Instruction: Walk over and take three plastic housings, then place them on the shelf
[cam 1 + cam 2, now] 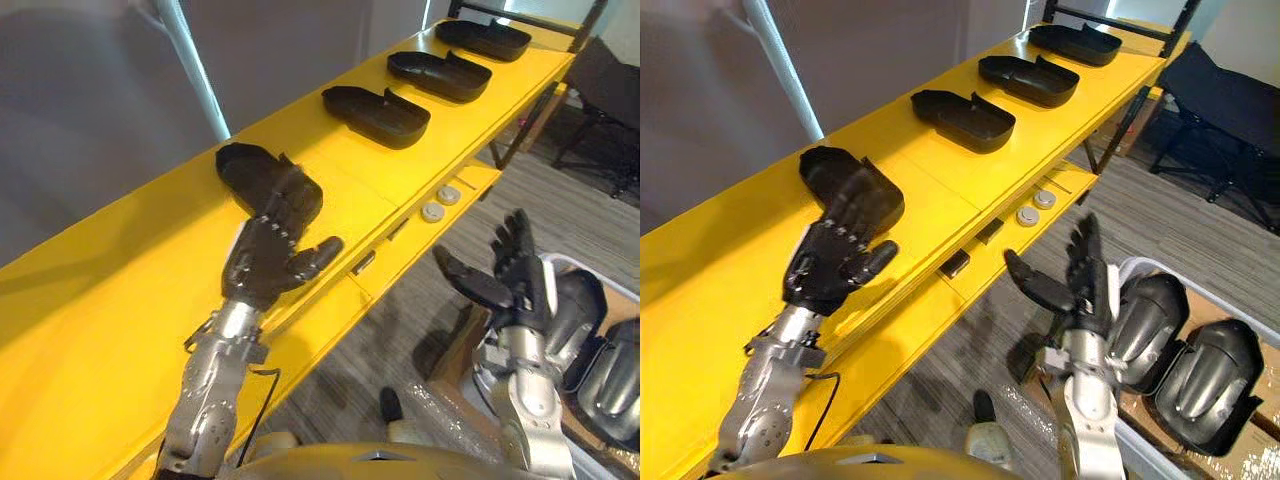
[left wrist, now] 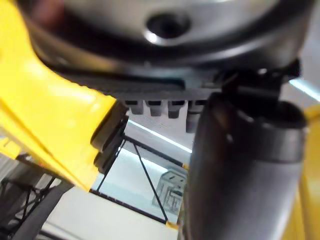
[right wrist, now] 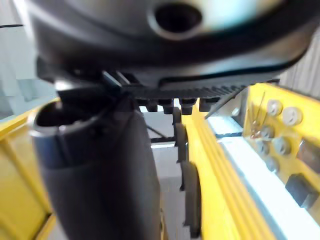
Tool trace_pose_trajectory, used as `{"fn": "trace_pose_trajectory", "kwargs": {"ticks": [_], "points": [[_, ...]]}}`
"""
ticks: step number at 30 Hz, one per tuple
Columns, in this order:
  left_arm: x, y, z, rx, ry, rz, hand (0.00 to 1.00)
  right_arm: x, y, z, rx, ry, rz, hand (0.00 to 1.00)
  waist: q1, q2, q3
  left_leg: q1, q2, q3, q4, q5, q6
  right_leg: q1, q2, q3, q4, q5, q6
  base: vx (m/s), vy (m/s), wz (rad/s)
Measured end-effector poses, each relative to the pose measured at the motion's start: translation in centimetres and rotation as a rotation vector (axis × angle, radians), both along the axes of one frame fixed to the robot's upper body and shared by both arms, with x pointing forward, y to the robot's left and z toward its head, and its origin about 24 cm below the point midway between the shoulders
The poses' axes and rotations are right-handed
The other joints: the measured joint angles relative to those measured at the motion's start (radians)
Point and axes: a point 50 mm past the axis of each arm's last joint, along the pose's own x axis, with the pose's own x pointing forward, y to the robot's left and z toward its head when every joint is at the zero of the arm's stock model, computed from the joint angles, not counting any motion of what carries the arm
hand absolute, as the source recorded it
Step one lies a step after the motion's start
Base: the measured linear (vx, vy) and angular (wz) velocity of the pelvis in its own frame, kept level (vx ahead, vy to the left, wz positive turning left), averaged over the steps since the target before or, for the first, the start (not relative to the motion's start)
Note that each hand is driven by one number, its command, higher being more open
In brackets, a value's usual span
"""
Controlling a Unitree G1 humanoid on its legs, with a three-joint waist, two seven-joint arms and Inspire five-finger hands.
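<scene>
The left hand (image 1: 272, 262) is stretched out over the long yellow shelf (image 1: 120, 300). Its fingers are straight and its thumb is spread; the fingertips are in the air above a black plastic housing (image 1: 248, 170) without curling round it. That housing lies straight ahead of the palm, long axis across the shelf, in row with three more black housings (image 1: 375, 115) farther on. The right hand (image 1: 1080, 285) hangs open off the shelf, above grey floor (image 1: 1200, 220), next to a pale bin (image 1: 590, 268) of grey moulded shells (image 1: 1205, 375).

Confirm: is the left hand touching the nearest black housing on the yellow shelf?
Not touching. In the right eye view the left hand only passes its fingers in front of the nearest housing, held above it. The left eye view agrees.
</scene>
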Motion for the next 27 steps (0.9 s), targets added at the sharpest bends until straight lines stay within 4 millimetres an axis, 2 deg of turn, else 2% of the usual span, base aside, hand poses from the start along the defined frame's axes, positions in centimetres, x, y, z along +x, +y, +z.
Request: {"fn": "trace_pose_trajectory", "kwargs": {"ticks": [1,3,4,6,9,10,12,13,15,16,17,18,19,20,21,22,23,24,25,26,27], "points": [[-0.1,0.3,0.0,0.001,0.001,0.019,1.00,1.0,0.2,0.0,-0.016,-0.004,0.022,1.00,0.005,-0.002,0.008,-0.008,-0.007,0.007,0.012,-0.004,0.006,-0.005,-0.008,0.005,-0.004,0.010,0.016,-0.05,0.101,-0.19],[-0.3,0.4,-0.2,-0.002,0.004,0.029,1.00,1.9,0.4,-0.3,-0.038,0.013,0.035,1.00,0.021,0.000,0.012,-0.014,-0.015,0.008,0.023,-0.007,0.010,-0.007,-0.015,0.008,-0.006,0.016,0.024,-0.02,0.090,-0.02],[-0.5,0.3,-0.3,-0.025,0.001,0.024,1.00,2.2,0.6,-1.0,-0.041,0.044,0.035,1.00,0.034,0.005,0.014,-0.014,-0.019,-0.002,0.032,-0.008,0.013,-0.003,-0.018,0.006,-0.005,0.016,0.024,0.01,0.091,0.05],[-0.6,0.1,-0.3,-0.058,-0.007,0.011,1.00,2.1,0.9,-1.9,-0.034,0.091,0.037,1.00,0.032,0.008,0.014,-0.010,-0.020,-0.010,0.035,-0.011,0.017,0.001,-0.018,-0.004,0.002,0.016,0.024,0.02,0.050,0.04],[-0.1,-1.0,0.1,-0.072,-0.045,-0.030,1.00,0.2,0.1,-4.3,0.045,0.206,-0.021,1.00,0.021,0.019,0.037,0.048,-0.020,-0.012,0.025,-0.011,0.018,0.007,-0.005,-0.004,0.081,0.003,0.010,0.00,0.026,-0.17],[0.2,-1.5,0.4,-0.074,-0.059,-0.055,1.00,-1.2,-0.4,-5.3,0.086,0.251,-0.062,1.00,0.007,0.017,0.048,0.082,-0.021,-0.005,0.015,-0.014,0.023,0.006,0.002,0.007,0.129,-0.008,0.011,-0.04,0.039,-0.43],[0.5,-1.9,0.7,-0.064,-0.076,-0.086,1.00,-3.6,-0.4,-6.5,0.174,0.302,-0.099,1.00,-0.019,-0.005,0.068,0.133,-0.031,0.022,0.004,-0.015,0.026,0.008,0.002,0.009,0.192,-0.032,0.017,-0.10,0.029,-0.55],[0.6,-1.7,0.8,-0.056,-0.083,-0.081,1.00,-4.9,0.0,-6.7,0.216,0.315,-0.088,1.00,-0.028,-0.028,0.080,0.153,-0.043,0.054,0.004,-0.016,0.033,0.006,-0.008,-0.014,0.195,-0.032,0.018,-0.17,-0.015,-0.72],[0.8,-1.4,0.7,-0.050,-0.075,-0.061,1.00,-5.4,0.6,-6.3,0.257,0.285,-0.037,1.00,-0.035,-0.052,0.084,0.135,-0.038,0.118,0.000,-0.003,0.065,-0.021,-0.038,-0.055,0.155,-0.014,0.016,-0.30,-0.067,-1.09],[1.0,-1.3,0.4,-0.056,-0.061,-0.050,1.00,-4.6,1.1,-5.9,0.263,0.258,-0.002,1.00,-0.034,-0.049,0.087,0.119,-0.026,0.159,-0.004,0.009,0.072,-0.079,-0.069,-0.137,0.262,-0.056,-0.038,-0.28,-0.072,-1.01],[1.0,-1.2,0.1,-0.060,-0.048,-0.043,1.00,-4.0,1.5,-5.6,0.261,0.243,0.024,1.00,-0.031,-0.046,0.084,0.115,-0.016,0.176,-0.005,0.016,0.071,-0.103,-0.084,-0.168,0.334,-0.079,-0.070,-0.20,-0.080,-0.88],[1.0,-1.0,-0.4,-0.103,-0.016,-0.039,1.00,-2.3,2.8,-5.0,0.258,0.207,0.089,1.00,-0.022,-0.034,0.087,0.110,0.017,0.212,-0.007,0.030,0.063,-0.135,-0.120,-0.217,0.460,-0.111,-0.113,-0.15,-0.127,-0.88],[1.1,-0.6,-0.9,-0.147,0.010,-0.039,1.00,-0.5,4.3,-4.5,0.258,0.178,0.148,1.00,-0.011,-0.017,0.088,0.110,0.060,0.243,-0.007,0.042,0.046,-0.136,-0.160,-0.259,0.555,-0.128,-0.138,-0.14,-0.159,-0.93],[1.1,-0.5,-1.1,-0.164,0.022,-0.039,1.00,0.2,5.3,-4.3,0.262,0.171,0.180,1.00,0.000,-0.010,0.085,0.110,0.085,0.259,-0.007,0.048,0.035,-0.135,-0.182,-0.276,0.591,-0.133,-0.147,-0.09,-0.227,-0.89],[1.1,-0.3,-1.2,-0.172,0.027,-0.029,1.00,1.0,6.6,-4.1,0.264,0.164,0.226,1.00,0.016,-0.004,0.084,0.109,0.119,0.280,-0.007,0.057,0.019,-0.133,-0.217,-0.295,0.631,-0.135,-0.151,-0.06,-0.300,-0.97],[1.1,0.1,-1.1,-0.175,0.019,-0.017,1.00,1.8,8.7,-3.4,0.250,0.141,0.307,1.00,0.040,-0.002,0.083,0.106,0.170,0.313,-0.017,0.082,-0.022,-0.129,-0.281,-0.298,0.671,-0.132,-0.152,-0.04,-0.340,-0.92],[1.1,0.3,-1.1,-0.176,0.017,-0.012,1.00,1.8,9.3,-3.2,0.241,0.133,0.331,1.00,0.047,-0.009,0.079,0.106,0.187,0.327,-0.025,0.094,-0.041,-0.127,-0.309,-0.299,0.676,-0.131,-0.152,-0.01,-0.421,-0.91],[1.1,0.5,-1.1,-0.187,0.017,-0.008,1.00,1.9,10.1,-3.0,0.230,0.130,0.354,1.00,0.054,-0.021,0.072,0.103,0.223,0.345,-0.027,0.114,-0.076,-0.114,-0.344,-0.300,0.666,-0.126,-0.146,0.02,-0.394,-0.56],[1.1,0.5,-1.1,-0.188,0.018,-0.007,1.00,1.9,10.3,-3.1,0.221,0.134,0.358,1.00,0.054,-0.029,0.067,0.100,0.240,0.349,-0.025,0.123,-0.095,-0.102,-0.353,-0.298,0.644,-0.120,-0.138,0.06,-0.679,-0.65],[1.1,0.6,-1.0,-0.183,0.019,-0.003,1.00,1.6,10.5,-3.4,0.185,0.159,0.362,1.00,0.052,-0.074,0.039,0.089,0.272,0.350,-0.025,0.150,-0.150,-0.055,-0.356,-0.302,0.525,-0.024,-0.075,0.08,-0.621,-0.48],[1.1,0.6,-1.1,-0.181,0.023,-0.004,1.00,1.6,10.3,-3.5,0.167,0.170,0.362,1.00,0.053,-0.077,0.033,0.088,0.293,0.345,-0.029,0.160,-0.169,-0.037,-0.334,-0.310,0.494,-0.096,0.027,0.13,-0.839,-0.91]]}}
